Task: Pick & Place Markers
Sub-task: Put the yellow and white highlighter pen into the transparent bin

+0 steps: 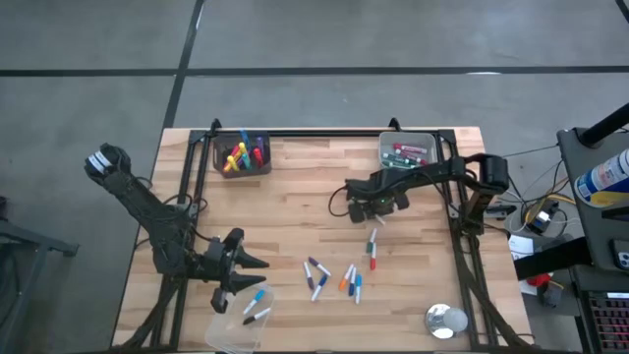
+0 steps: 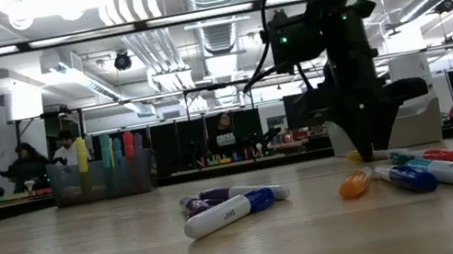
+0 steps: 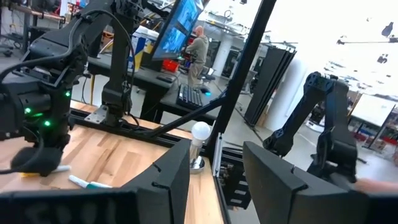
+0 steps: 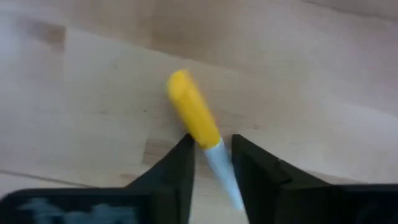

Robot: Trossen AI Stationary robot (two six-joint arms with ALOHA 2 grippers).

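Straddling a yellow-capped marker, the right pincer is down at the surface, right of centre and towards the far side, just near of the right bin that already holds several markers. In the right wrist view the white barrel runs back between the two fingers while the yellow cap sticks out ahead of them, so the marker's long axis lies roughly along the pincer's own reach and a little askew, not across the jaws. The fingers stand close on either side of the barrel; whether they have bitten yet I cannot tell.

That alignment is what the lift depends on: a grip so near the cap's base, on a pen lying lengthwise, may let it pivot or slip.

The other loose markers lie scattered nearer the front, between the two arms. The left pincer waits high at the near left with its fingers apart, holding nothing, beside two markers on a clear tray. A second bin of markers stands at the far left.
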